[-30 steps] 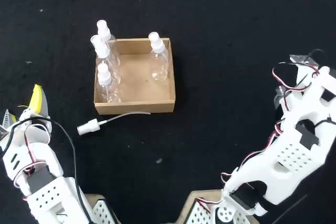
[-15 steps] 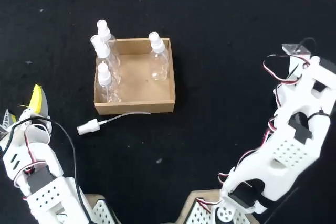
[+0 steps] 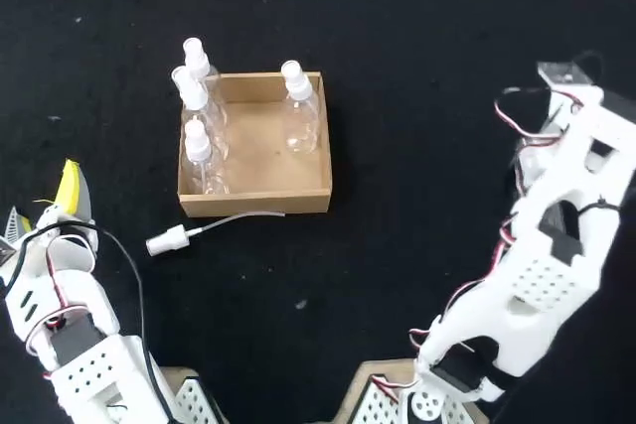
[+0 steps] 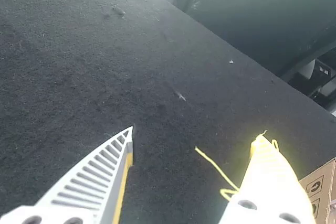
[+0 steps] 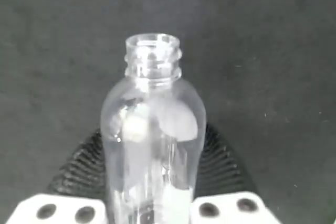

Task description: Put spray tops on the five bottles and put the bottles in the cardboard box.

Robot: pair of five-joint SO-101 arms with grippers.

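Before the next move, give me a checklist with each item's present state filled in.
1. Right gripper shut on the uncapped bottle: ok.
2. Bottle's neck bare and facing away from the gripper: ok.
3. Spray top lying free on the table in front of the cardboard box: ok.
4. Left gripper open and empty to fetch it: ok.
5. Bare floor in the box for a fifth bottle: ok.
6. Back-left bottle inside the box wall: cannot tell.
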